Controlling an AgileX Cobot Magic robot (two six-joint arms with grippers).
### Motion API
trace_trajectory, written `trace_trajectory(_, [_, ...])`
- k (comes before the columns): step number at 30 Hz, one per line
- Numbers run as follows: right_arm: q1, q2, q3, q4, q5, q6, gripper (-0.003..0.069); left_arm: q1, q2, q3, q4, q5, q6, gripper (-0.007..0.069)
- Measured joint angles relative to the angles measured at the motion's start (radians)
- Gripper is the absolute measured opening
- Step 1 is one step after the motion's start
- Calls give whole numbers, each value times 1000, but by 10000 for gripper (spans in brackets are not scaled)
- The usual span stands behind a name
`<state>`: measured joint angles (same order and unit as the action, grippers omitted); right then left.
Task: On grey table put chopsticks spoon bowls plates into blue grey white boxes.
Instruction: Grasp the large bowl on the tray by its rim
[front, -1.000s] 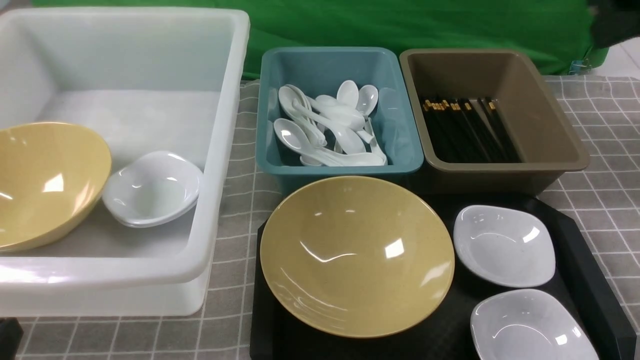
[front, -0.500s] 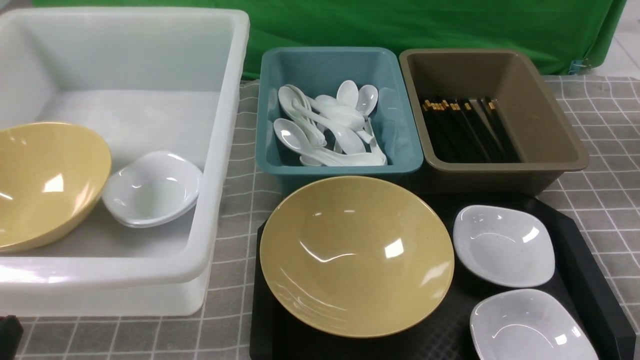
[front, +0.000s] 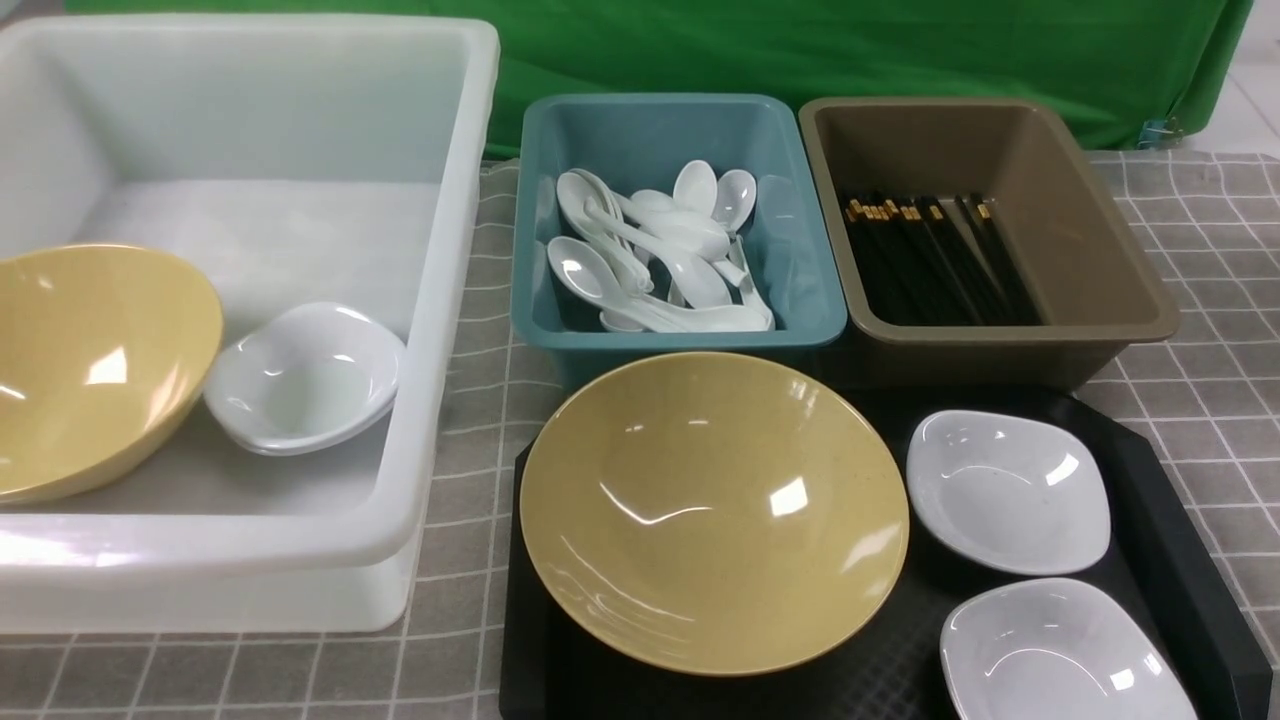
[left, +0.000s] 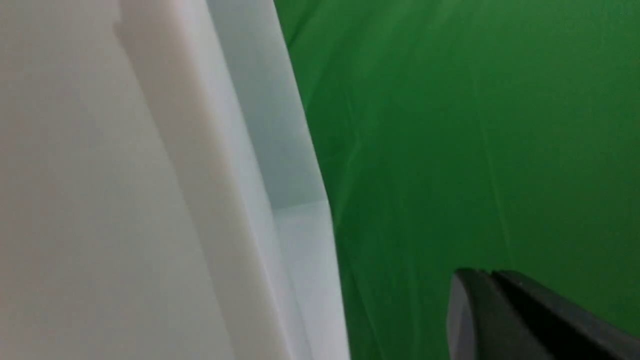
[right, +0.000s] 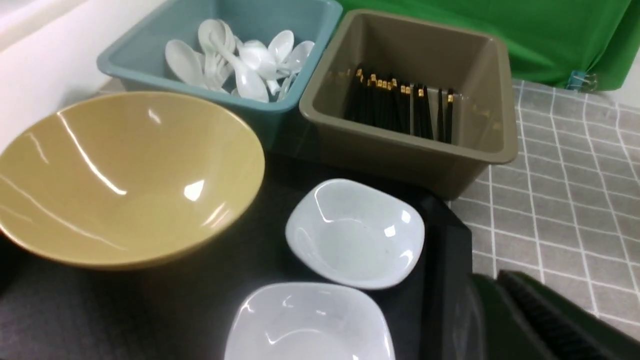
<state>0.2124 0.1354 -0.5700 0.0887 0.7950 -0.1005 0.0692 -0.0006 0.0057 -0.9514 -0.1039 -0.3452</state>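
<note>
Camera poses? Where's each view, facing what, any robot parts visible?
Front: between the arms, facing forward-down at white box, black tray, its bowl; no arm shows.
Left wrist: close beside the white box wall, facing green backdrop; shut left gripper shows.
Right wrist: by the black tray, facing grey box; shut right gripper shows.
Shared: front and right wrist both see bowl, grey box.

Glossy yellow bowl (front: 713, 510), matt grey cloth table (front: 1205, 400).
</note>
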Motion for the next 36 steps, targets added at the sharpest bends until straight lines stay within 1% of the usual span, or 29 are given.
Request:
trace_trajectory(1, [0,-1,0,1,-8,0,20,0,0,-9,18,2,-9,19])
trace_trajectory(3, [0,-3,0,1,-26,0,20,0,-1,-83,128,49,-22,19])
trace_trajectory(5, [0,-3,0,1,-40,0,20,0,8,-202,264,130,-22,19])
trace_trajectory(6, [0,-3,0,1,-45,0,20,0,33,-297,348,199,-22,19])
trace_trajectory(7, [0,-3,0,1,-52,0,20,0,72,-380,407,269,-15,19])
trace_trajectory(8, [0,-3,0,1,-54,0,20,0,91,-398,417,284,-12,19])
trace_trajectory(9, [0,0,0,1,-69,0,20,0,189,-533,472,424,39,19])
trace_trajectory(10, [0,4,0,1,-77,0,20,0,264,-615,482,522,96,19])
trace_trajectory(11, [0,5,0,1,-77,0,20,0,296,-647,482,563,122,19])
trace_trajectory(12, [0,7,0,1,-80,0,20,0,432,-782,462,755,256,19])
trace_trajectory(13, [0,7,0,1,-80,0,20,0,522,-849,436,864,334,19])
trace_trajectory(14, [0,7,0,1,-80,0,21,0,559,-862,430,885,345,19])
trace_trajectory(16, [0,7,0,1,-80,0,23,0,724,-961,365,1063,482,19])
trace_trajectory(17, [0,7,0,1,-81,0,25,0,847,-1026,300,1172,581,19])
trace_trajectory(18, [0,7,0,1,-81,0,26,0,928,-1051,249,1231,621,19])
trace_trajectory(19, [0,7,0,1,-81,0,27,0,944,-1057,238,1240,631,19])
trace_trajectory(20, [0,7,0,1,-81,0,29,-9,1061,-1092,159,1282,683,19])
trace_trajectory(21, [0,7,0,1,-81,0,31,-24,1122,-1108,131,1290,700,19])
trace_trajectory(22, [0,7,0,1,-81,0,31,-42,1165,-1123,124,1292,710,19])
trace_trajectory(23, [0,7,0,1,-81,0,33,-80,1228,-1149,135,1295,710,19])
trace_trajectory(25, [-1,7,0,2,-81,0,34,-139,1274,-1177,172,1296,688,19])
trace_trajectory(26, [-1,7,0,2,-81,0,34,-167,1301,-1197,211,1297,664,19])
trace_trajectory(27, [-1,7,0,2,-81,0,36,-264,1360,-1250,326,1297,596,22])
trace_trajectory(28, [-1,7,0,2,-81,0,36,-302,1386,-1282,381,1297,562,24])
trace_trajectory(29, [-1,7,0,2,-81,0,36,-311,1393,-1282,395,1297,554,25])
trace_trajectory(30, [-1,7,0,2,-81,0,38,-370,1441,-1329,490,1297,495,32])
trace_trajectory(32, [-1,7,0,2,-81,0,41,-432,1505,-1395,600,1295,431,49])
trace_trajectory(34, [-1,7,0,2,-81,0,41,-487,1586,-1459,675,1290,402,81])
trace_trajectory(36, [-1,7,0,2,-81,0,41,-513,1651,-1514,719,1287,394,111])
